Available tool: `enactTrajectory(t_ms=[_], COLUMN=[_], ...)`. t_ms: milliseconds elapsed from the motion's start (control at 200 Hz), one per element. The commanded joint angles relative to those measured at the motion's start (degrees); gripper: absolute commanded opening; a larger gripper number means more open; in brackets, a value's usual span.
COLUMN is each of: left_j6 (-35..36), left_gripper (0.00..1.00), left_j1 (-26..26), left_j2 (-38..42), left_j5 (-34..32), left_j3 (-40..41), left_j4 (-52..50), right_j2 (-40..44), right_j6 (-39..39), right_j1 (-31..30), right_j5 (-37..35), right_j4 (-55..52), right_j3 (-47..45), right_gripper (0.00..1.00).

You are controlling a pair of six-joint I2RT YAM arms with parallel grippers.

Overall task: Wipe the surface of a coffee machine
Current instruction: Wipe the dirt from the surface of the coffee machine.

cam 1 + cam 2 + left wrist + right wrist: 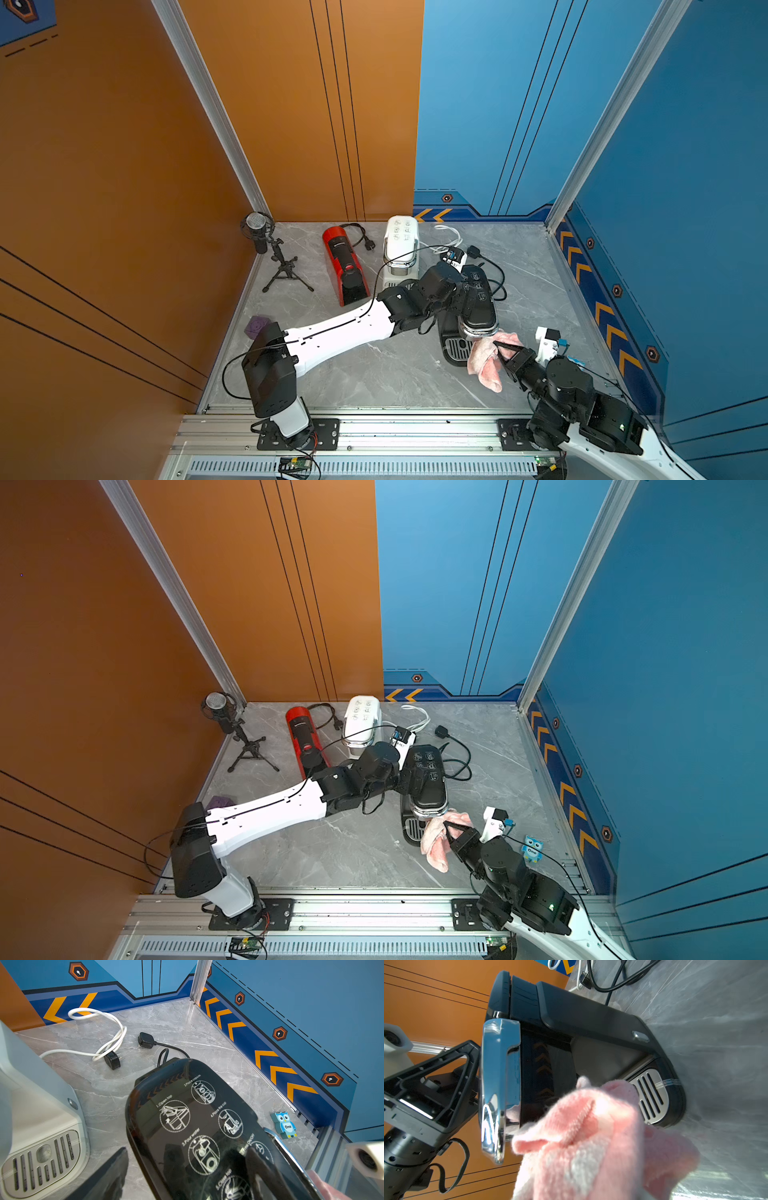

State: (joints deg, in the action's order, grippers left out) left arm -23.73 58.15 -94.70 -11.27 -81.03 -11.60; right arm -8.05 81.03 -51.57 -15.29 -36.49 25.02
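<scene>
Jaws of the right claw (497, 350) are closed on a pink cloth (482, 365), which is bunched against the chrome front lip (496, 1084) of the black coffee machine (480, 303). The left claw (187, 1148) is spread wide over that machine's printed lid (197, 1115). The machine is stood right of the counter's (374, 374) middle; a white machine (400, 245) and a red machine (345, 266) are set near the far edge.

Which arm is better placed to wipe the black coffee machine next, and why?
Right. Its right pincer is shut on the pink cloth, right at the black coffee machine's front. The left pincer stands open astride the machine's top, holding no cloth.
</scene>
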Motion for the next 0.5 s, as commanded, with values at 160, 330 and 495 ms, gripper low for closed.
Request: enactTrajectory(t_ms=[160,330,495], left_j6=[0.7,0.2,-0.7], left_gripper=[0.88,0.88,0.88], left_j1=[0.1,0.0,0.0], left_j2=[-3.0,-3.4,-2.8], left_j5=[0.7,0.9,1.3], left_j3=[3.1,4.2,5.2], left_j4=[-9.5,-9.0,-8.3], right_j2=[-13.5,-7.8,-4.7], right_j6=[-2.6,-0.5,1.3], right_j1=[-5.0,-6.4,-4.9], right_j5=[-2.5,-7.2,-8.1], right_j4=[11.2,1.6,1.2], right_j3=[3.0,2.2,-3.1], right_gripper=[0.00,0.00,0.00])
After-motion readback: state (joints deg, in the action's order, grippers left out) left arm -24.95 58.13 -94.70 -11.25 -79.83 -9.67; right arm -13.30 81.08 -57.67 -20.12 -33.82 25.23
